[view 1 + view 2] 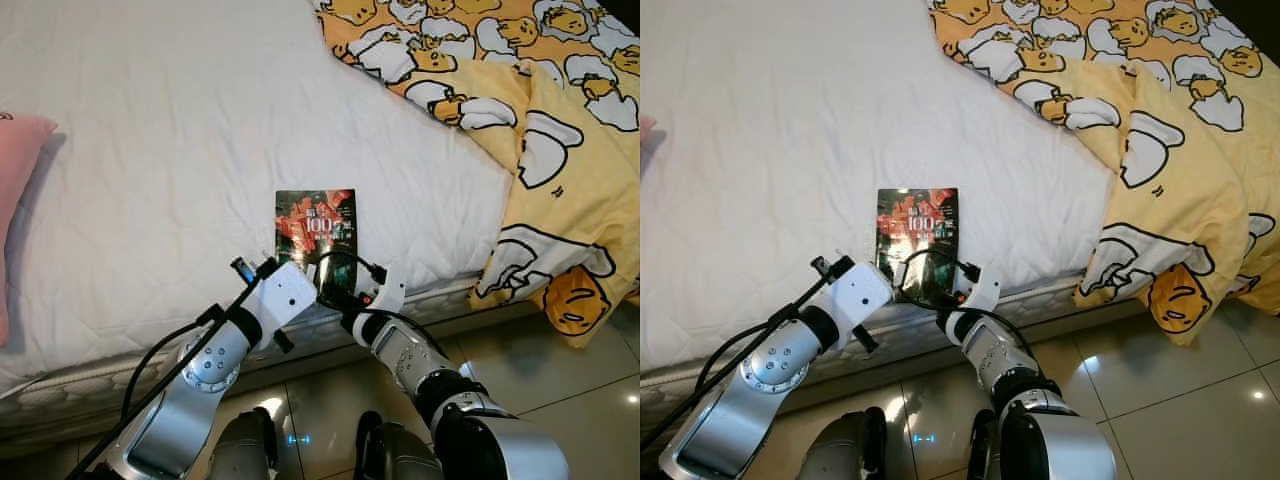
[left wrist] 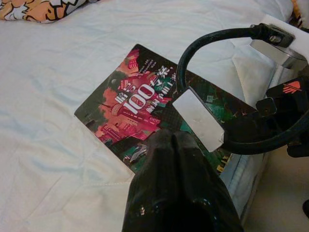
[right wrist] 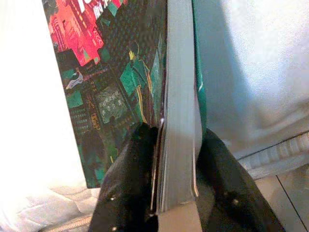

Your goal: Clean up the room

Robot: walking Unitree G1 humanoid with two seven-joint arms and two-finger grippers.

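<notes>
A dark book (image 1: 315, 222) with a red "100" cover lies flat on the white bed (image 1: 150, 150), close to its front edge. My right gripper (image 3: 176, 131) is shut on the book's near edge, one black finger on the cover and one under the pages. In the eye views that gripper (image 1: 342, 282) sits at the mattress edge. My left gripper (image 2: 171, 141) is shut, and its fingertips hang above the cover's near part beside the right wrist (image 2: 285, 111). The left wrist (image 1: 285, 290) hides those fingers from the head camera.
A yellow cartoon-print duvet (image 1: 540, 120) covers the bed's right side and hangs over the edge toward the tiled floor (image 1: 560, 380). A pink pillow (image 1: 15, 160) lies at the far left. My legs stand a little back from the mattress side (image 1: 60, 390).
</notes>
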